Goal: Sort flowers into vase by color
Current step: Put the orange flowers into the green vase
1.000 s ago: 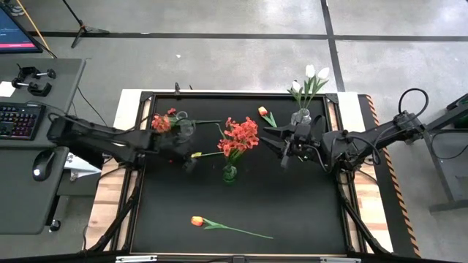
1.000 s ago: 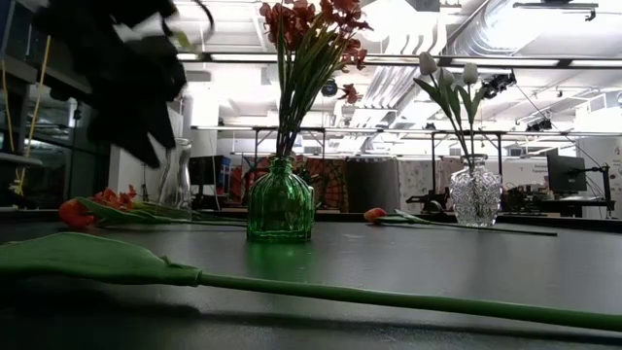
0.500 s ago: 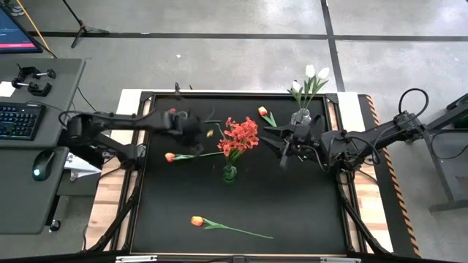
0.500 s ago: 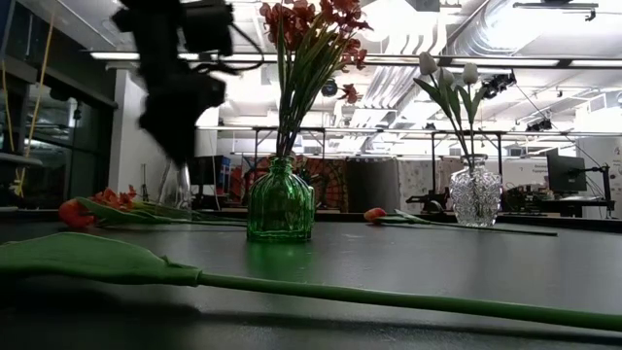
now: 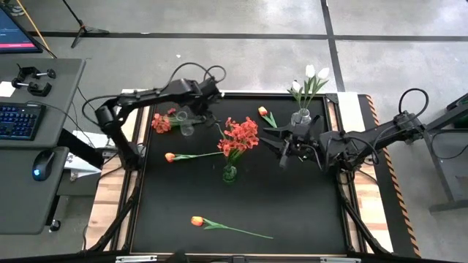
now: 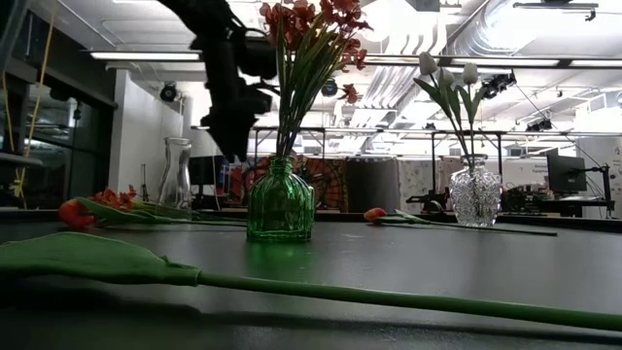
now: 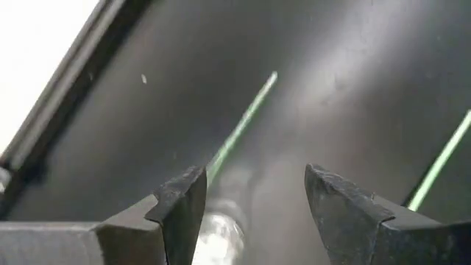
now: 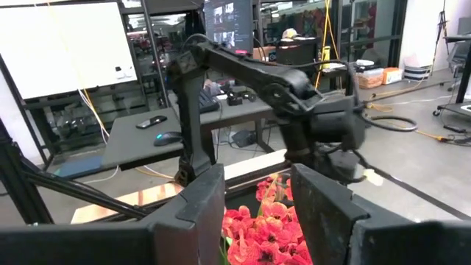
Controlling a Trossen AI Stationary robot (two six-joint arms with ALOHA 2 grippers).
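Observation:
Bushy red-orange blossoms (image 5: 240, 136) stand in a green vase (image 5: 229, 173) at mid-table. White tulips (image 5: 314, 73) stand in a clear vase (image 5: 300, 117) at the far right. An empty clear vase (image 5: 186, 126) stands at the far left, beside a red-orange flower (image 5: 161, 120) lying flat. Three orange tulips lie on the table: left of centre (image 5: 170, 156), far centre (image 5: 262, 111) and near edge (image 5: 196, 220). My left gripper (image 5: 210, 108) hangs open above the lying flower's stem (image 7: 243, 125), pointing down. My right gripper (image 5: 282, 151) hovers open and level, right of the green vase.
The black table top has a raised frame (image 5: 146, 98) along its edges. A desk with a keyboard (image 5: 18, 120) and mouse stands off the table's left. Bare table lies between the green vase and the near tulip.
My left gripper has swung from the orange tulip left of centre toward the far edge and the right, rising and turning, staying open. It now hangs past the empty clear vase. The tulip lies flat where the arm was.

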